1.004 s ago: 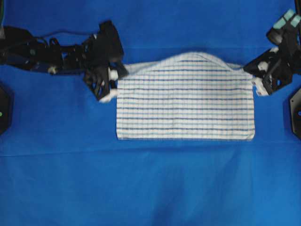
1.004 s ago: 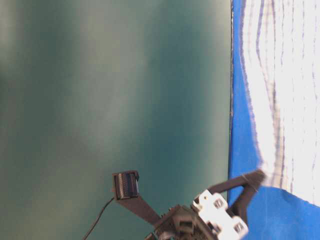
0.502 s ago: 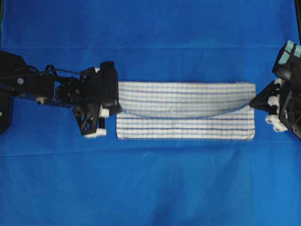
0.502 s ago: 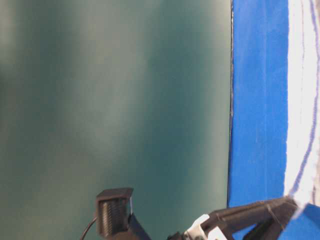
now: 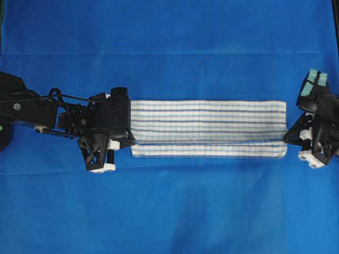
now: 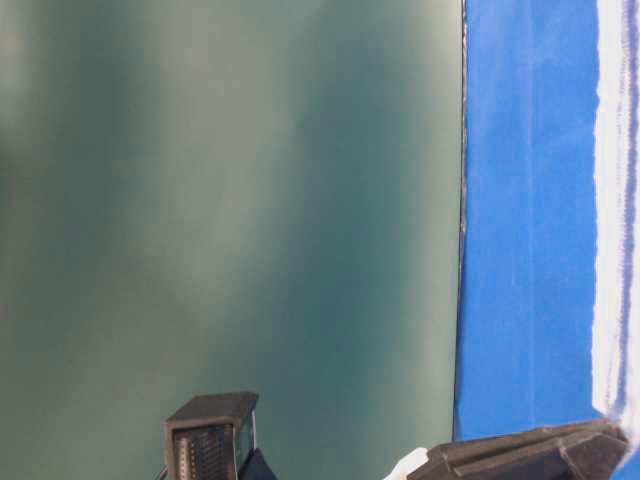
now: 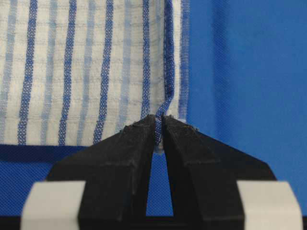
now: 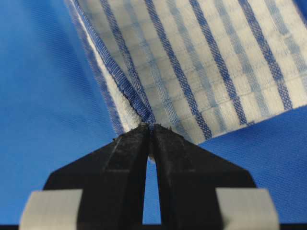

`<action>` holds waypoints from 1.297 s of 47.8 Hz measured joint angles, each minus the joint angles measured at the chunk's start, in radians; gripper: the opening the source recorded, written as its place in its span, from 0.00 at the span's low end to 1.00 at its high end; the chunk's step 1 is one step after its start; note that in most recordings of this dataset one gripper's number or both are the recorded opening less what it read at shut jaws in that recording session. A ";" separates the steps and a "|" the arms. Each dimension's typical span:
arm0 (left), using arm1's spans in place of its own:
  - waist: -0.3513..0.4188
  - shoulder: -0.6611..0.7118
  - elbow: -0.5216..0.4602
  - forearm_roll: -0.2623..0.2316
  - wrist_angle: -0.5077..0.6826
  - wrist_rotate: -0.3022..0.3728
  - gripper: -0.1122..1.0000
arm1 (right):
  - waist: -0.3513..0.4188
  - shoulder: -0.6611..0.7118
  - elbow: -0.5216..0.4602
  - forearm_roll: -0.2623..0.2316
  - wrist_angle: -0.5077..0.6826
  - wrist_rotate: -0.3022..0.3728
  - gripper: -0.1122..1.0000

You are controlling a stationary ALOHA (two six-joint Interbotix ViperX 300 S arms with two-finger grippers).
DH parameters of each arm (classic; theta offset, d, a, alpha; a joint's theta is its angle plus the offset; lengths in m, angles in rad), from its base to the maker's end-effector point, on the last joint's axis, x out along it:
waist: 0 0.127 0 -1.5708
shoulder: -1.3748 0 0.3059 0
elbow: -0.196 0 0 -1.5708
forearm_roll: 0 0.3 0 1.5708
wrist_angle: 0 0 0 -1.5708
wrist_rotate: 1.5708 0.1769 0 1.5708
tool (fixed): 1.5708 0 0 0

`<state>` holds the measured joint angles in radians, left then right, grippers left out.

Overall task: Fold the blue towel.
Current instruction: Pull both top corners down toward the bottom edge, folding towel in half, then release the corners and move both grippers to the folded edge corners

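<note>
Blue-striped white towel (image 5: 208,121) folded over, both ends pinched.
It lies mid-desk on the blue tablecloth (image 5: 169,211); the left claw (image 7: 159,128) and right claw (image 8: 149,132) each clamp a corner (lower layer's edge showing in front).
</note>
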<state>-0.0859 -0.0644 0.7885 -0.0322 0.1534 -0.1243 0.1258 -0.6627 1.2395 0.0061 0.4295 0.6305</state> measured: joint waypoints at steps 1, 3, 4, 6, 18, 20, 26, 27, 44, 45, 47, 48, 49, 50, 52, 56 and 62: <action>-0.002 0.002 0.000 0.000 0.002 0.002 0.16 | 0.000 0.009 0.000 0.000 -0.006 0.000 0.15; -0.002 0.000 0.000 0.002 0.000 0.000 0.16 | 0.002 0.021 0.000 0.000 -0.015 0.000 0.15; 0.000 0.002 0.000 0.002 0.000 0.000 0.16 | 0.002 0.029 0.000 0.000 -0.020 0.000 0.15; -0.002 0.000 0.000 0.002 0.000 0.000 0.16 | 0.002 0.046 0.000 0.000 -0.031 0.000 0.15; -0.002 0.000 0.000 0.002 0.000 0.000 0.22 | 0.006 0.106 -0.017 0.000 -0.063 0.002 0.16; 0.000 0.002 0.000 0.002 0.000 0.000 0.28 | 0.006 0.107 -0.020 0.000 -0.063 0.002 0.16; -0.002 0.002 0.000 0.002 0.002 0.003 0.57 | 0.009 0.101 -0.034 0.000 -0.063 0.000 0.36; -0.002 0.002 0.000 0.002 0.002 0.003 0.62 | 0.011 0.098 -0.037 0.000 -0.061 0.000 0.41; 0.089 -0.018 0.009 0.005 0.009 0.052 0.73 | -0.086 0.017 -0.044 -0.118 0.061 0.003 0.65; 0.098 -0.017 0.008 0.005 0.009 0.055 0.73 | -0.098 0.015 -0.044 -0.130 0.067 0.003 0.65; 0.120 -0.018 0.008 0.005 0.009 0.066 0.73 | -0.138 0.012 -0.044 -0.158 0.075 0.003 0.65; 0.130 -0.018 0.008 0.005 0.009 0.071 0.73 | -0.155 0.012 -0.044 -0.169 0.077 0.003 0.65; 0.137 -0.018 0.008 0.006 0.008 0.075 0.73 | -0.170 0.012 -0.044 -0.179 0.080 0.003 0.65; 0.147 -0.018 0.009 0.006 0.009 0.080 0.73 | -0.186 0.012 -0.044 -0.190 0.081 0.003 0.65; 0.170 -0.018 0.008 0.006 0.009 0.092 0.73 | -0.215 0.014 -0.044 -0.210 0.081 0.003 0.65; 0.215 -0.018 0.009 0.006 0.009 0.104 0.73 | -0.265 0.023 -0.044 -0.245 0.084 0.003 0.65; 0.250 -0.018 0.008 0.006 0.005 0.107 0.73 | -0.313 0.048 -0.044 -0.268 0.084 0.003 0.65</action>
<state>0.1641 -0.0828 0.7961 -0.0261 0.1580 -0.0169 -0.1871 -0.6151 1.1950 -0.2623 0.5139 0.6335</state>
